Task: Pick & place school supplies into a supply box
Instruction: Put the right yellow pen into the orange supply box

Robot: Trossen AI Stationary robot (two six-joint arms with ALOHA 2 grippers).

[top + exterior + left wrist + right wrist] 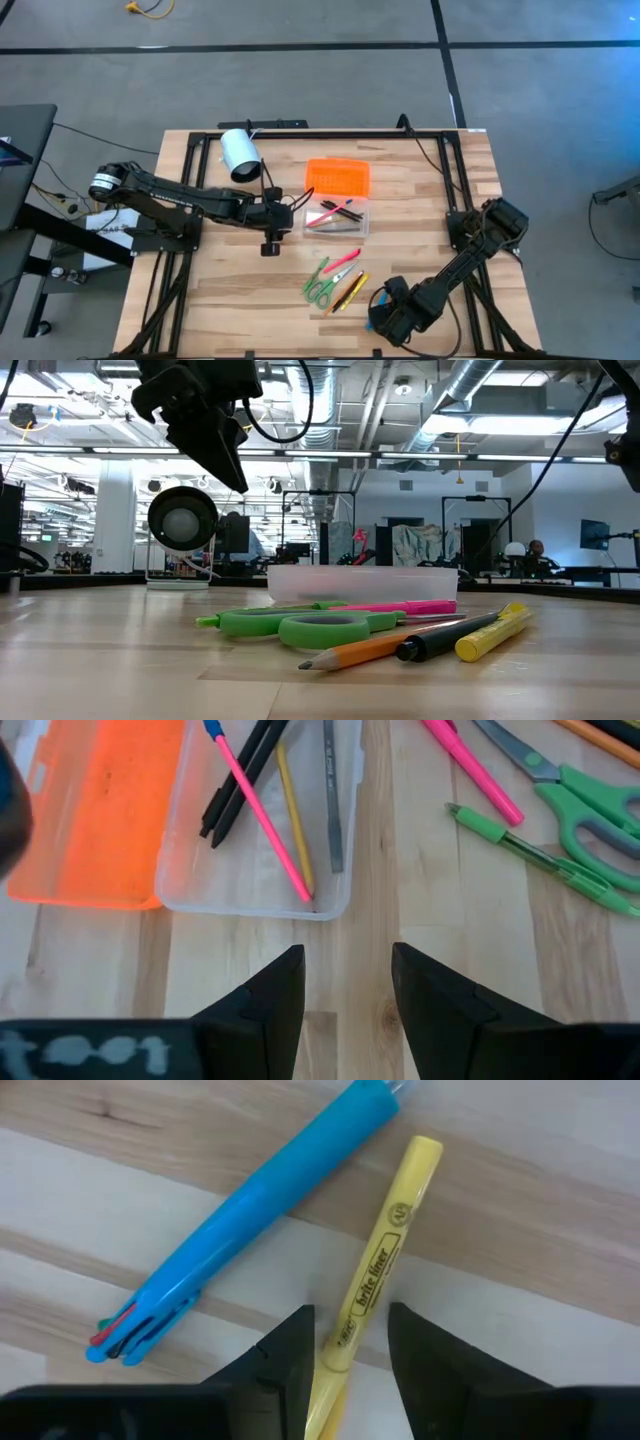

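Observation:
The clear supply box (365,228) lies at mid-table with its orange lid (338,177) open flat on the far side; several pens and a pencil lie inside (262,810). Green scissors (320,285), a pink pen (343,260), an orange pencil (370,650) and a yellow highlighter (495,632) lie on the wood nearer me. My left gripper (348,990) hovers open just left of the box, raised off the table (225,460). My right gripper (385,305) is low near the near edge, open, its fingers standing either side of a yellow highlighter's end (385,1250), beside a blue multicolour pen (260,1220).
A white cylinder (240,155) lies on its side near the far-left corner, behind the left arm. A green pen (520,845) lies between the box and the scissors. Black frame rails run along the table's left, right and far edges. Bare wood shows right of the box.

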